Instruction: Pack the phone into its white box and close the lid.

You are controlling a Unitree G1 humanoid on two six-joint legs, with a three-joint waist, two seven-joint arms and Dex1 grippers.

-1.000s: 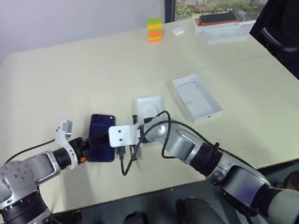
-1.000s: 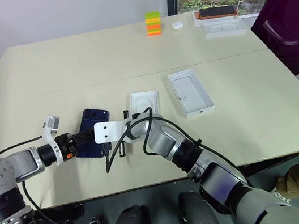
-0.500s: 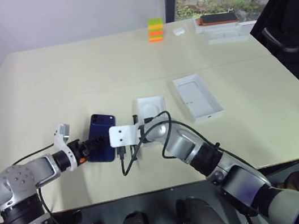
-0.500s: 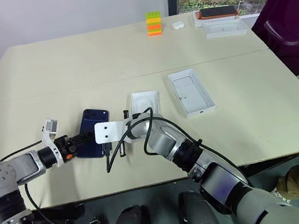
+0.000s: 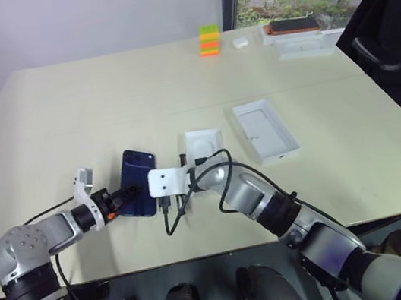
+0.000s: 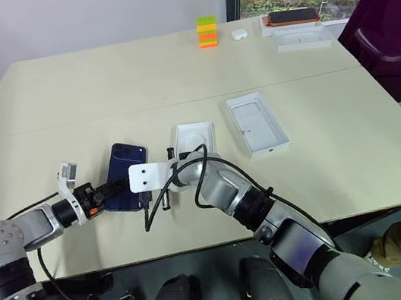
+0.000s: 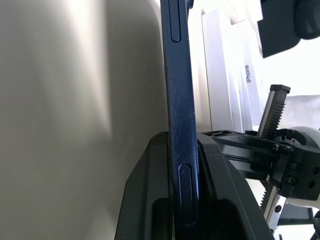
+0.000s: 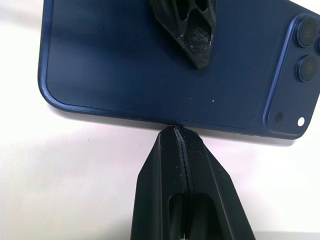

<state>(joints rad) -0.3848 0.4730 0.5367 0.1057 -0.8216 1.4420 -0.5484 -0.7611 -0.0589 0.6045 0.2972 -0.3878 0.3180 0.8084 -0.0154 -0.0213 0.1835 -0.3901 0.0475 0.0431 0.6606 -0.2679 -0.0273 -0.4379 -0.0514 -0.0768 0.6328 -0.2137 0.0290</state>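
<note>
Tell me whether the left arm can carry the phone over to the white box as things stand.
Probably yes. The left end effector is clamped on the phone, and the white box lies open; but the right end effector, pressed against the phone's edge, and the insert lie between.

The left gripper (image 7: 182, 190), whose fingers stood apart on either side of the phone (image 5: 138, 193) a second ago, now has its two black fingers (image 7: 145, 195) pressed flat against both faces of the phone's near end. The phone's edge at 9 o'clock now sits raised off the table (image 5: 66, 126), tilted up on its long side. The left arm has sunk slightly toward 6 o'clock, its white wrist bracket (image 5: 82, 183) sitting lower than before.
</note>
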